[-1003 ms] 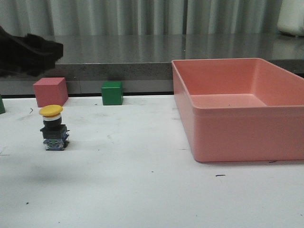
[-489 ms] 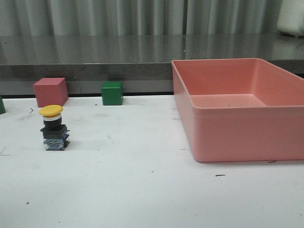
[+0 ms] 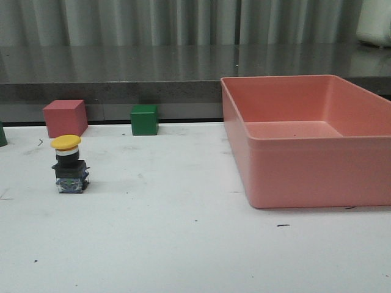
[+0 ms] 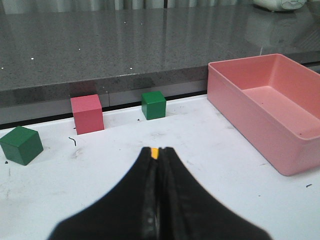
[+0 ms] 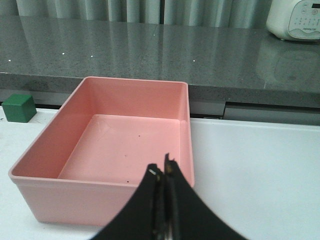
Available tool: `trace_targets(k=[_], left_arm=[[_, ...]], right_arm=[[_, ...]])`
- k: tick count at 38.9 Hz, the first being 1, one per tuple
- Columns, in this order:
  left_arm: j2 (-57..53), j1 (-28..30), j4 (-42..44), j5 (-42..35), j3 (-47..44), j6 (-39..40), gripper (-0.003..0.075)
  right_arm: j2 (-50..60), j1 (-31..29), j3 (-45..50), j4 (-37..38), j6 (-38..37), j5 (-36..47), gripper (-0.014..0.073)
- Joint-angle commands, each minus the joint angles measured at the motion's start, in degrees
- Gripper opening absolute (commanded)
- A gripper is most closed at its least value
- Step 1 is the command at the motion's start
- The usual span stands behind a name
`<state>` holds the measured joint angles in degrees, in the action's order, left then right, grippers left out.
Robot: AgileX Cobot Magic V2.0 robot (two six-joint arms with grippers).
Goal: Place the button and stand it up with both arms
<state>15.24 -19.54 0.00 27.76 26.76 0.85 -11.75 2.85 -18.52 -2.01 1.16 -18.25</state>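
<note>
The button (image 3: 69, 163) stands upright on the white table at the left, yellow cap on top, black base with bluish terminals below. No arm shows in the front view. In the left wrist view my left gripper (image 4: 157, 150) is shut, its jaws together; a thin yellow sliver of the button (image 4: 155, 153) shows just past the fingertips, the rest hidden behind them. In the right wrist view my right gripper (image 5: 162, 167) is shut and empty, held back in front of the pink bin (image 5: 135, 81).
The large pink bin (image 3: 305, 79) stands at the right. A pink cube (image 3: 65, 118) and a green cube (image 3: 144, 119) sit at the table's back edge below a grey counter. Another green cube (image 4: 21, 145) lies far left.
The black arm that showed at the upper left one second ago has left the front view. The button has not moved.
</note>
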Motion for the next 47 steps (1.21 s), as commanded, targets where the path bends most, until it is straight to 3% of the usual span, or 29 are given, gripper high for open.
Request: trace_targets(k=[1, 19, 25, 31, 41, 47], left_arm=[[-1.8, -0.4, -0.9, -3.6, 1.7, 0.5, -0.002], [-2.2, -0.4, -1.8, -3.6, 1.7, 0.5, -0.002], [-2.2, 0.3, -2.7, -8.3, -1.3, 0.5, -0.002], [-4.2, 4.5, -3.5, -15.5, -8.8, 0.5, -0.002], [-16.9, 15.5, -7.2, -16.3, -21.0, 0.5, -0.002], [-16.8, 18.4, -7.3, -22.6, -26.3, 0.5, -0.002]], right_arm=[[-0.4, 0.1, -1.6, 0.6, 0.3, 4.8, -0.0061], [-0.4, 0.1, -1.6, 0.6, 0.3, 4.8, -0.0061], [-0.4, 0.1, -1.6, 0.6, 0.3, 4.8, -0.0061], [-0.4, 0.1, -1.6, 0.6, 0.3, 4.8, -0.0061], [-0.4, 0.1, -1.6, 0.6, 0.3, 4.8, -0.0061], [-0.4, 0.1, -1.6, 0.6, 0.3, 4.8, -0.0061]])
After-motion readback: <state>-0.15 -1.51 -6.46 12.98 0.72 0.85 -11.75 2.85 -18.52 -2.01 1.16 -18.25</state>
